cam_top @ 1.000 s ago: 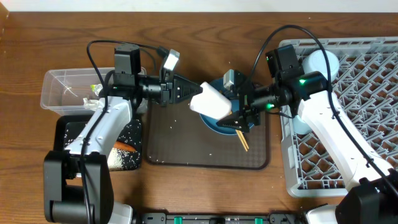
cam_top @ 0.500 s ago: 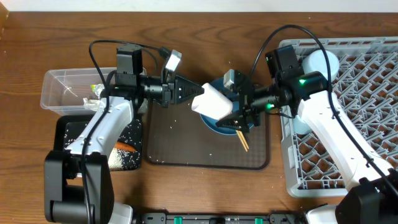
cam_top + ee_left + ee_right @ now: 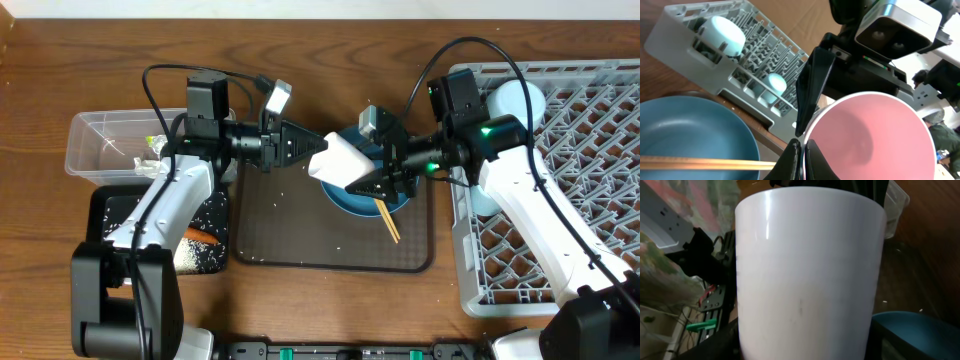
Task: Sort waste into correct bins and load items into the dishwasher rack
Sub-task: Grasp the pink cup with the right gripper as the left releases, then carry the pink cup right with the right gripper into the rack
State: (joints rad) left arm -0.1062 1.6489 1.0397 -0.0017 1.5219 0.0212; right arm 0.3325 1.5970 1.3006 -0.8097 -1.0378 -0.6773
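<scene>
The pink cup [image 3: 340, 160] hangs on its side above the dark-blue plate [image 3: 348, 206], white outside and pink inside [image 3: 870, 135]. My left gripper [image 3: 312, 150] is shut on its rim, one finger inside and one outside [image 3: 803, 150]. My right gripper [image 3: 368, 178] reaches in from the right, and its fingers are closing on both sides of the cup body [image 3: 805, 270]. The wooden chopsticks [image 3: 387, 222] lie across the plate [image 3: 690, 135]. The grey dishwasher rack [image 3: 580, 200] at the right holds the light-blue bowl [image 3: 520, 100] and a small light-blue cup [image 3: 771, 85].
The plate sits on a brown serving tray [image 3: 290, 220]. At the left stand the clear tub [image 3: 100, 140] with wrapper scraps and the black tray [image 3: 110, 215] with white rice and a carrot [image 3: 200, 237]. Rice grains are scattered on the brown tray.
My right gripper's fingers have closed in on the cup's sides. The left gripper keeps its hold on the rim.
</scene>
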